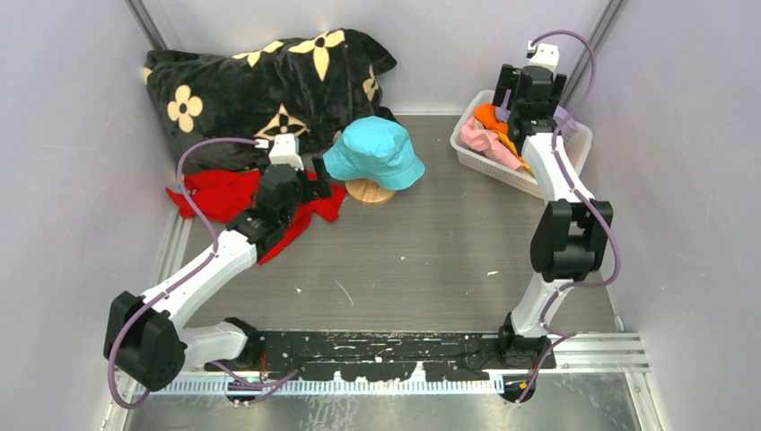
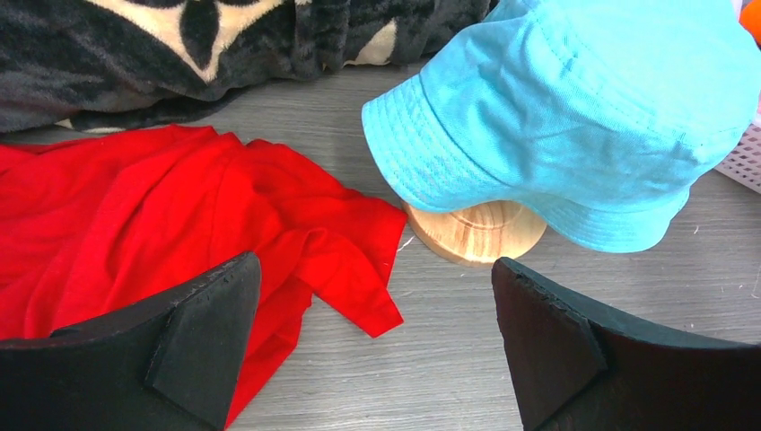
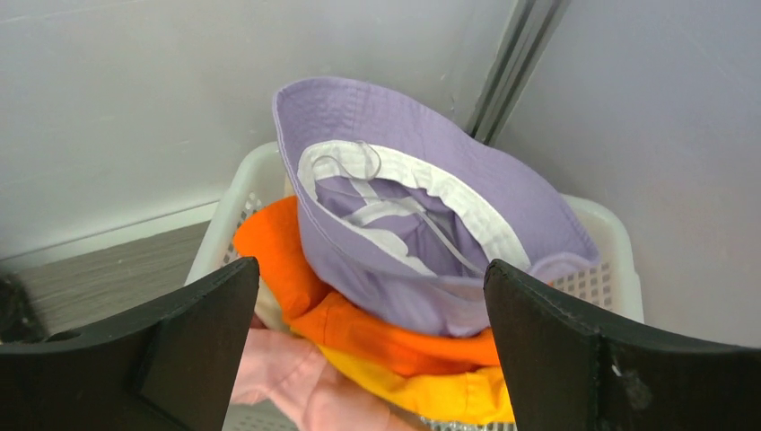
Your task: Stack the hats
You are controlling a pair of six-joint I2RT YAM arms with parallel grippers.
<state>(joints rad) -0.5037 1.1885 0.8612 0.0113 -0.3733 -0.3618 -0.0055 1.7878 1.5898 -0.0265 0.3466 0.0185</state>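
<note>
Teal hat (image 1: 374,151): centre-far of the table (image 1: 431,260), crown up on a round wooden stand (image 1: 369,192). The brim droops over the stand, so only the stand's near edge shows.
Lavender hat (image 3: 404,242): top of the pile in the white basket (image 1: 579,144) at the far right. It is tipped on its side with the opening and white lining facing the wrist camera. From overhead only a sliver shows beside the arm.
Orange hat (image 3: 283,260): directly under the lavender one, mostly covered.
Yellow hat (image 3: 449,395): a fold at the near edge of the pile, partly cut off by the bottom of the view.
Pink hat (image 3: 292,382): on the left side of the basket, shape hard to read.
Deeper in the basket: hidden by the upper hats.
Left gripper (image 2: 372,346): jaws spread wide, nothing between them. It sits over the red cloth (image 1: 229,193), just left of the teal hat and not touching it.
Right gripper (image 3: 372,350): jaws spread wide, holding nothing, above the basket with the lavender hat framed between the fingers. From overhead its open fingers show on either side of the wrist.
Black blanket (image 1: 260,85): heaped in the far left corner. Its near edge lies close to the red cloth, but contact is unclear.
</note>
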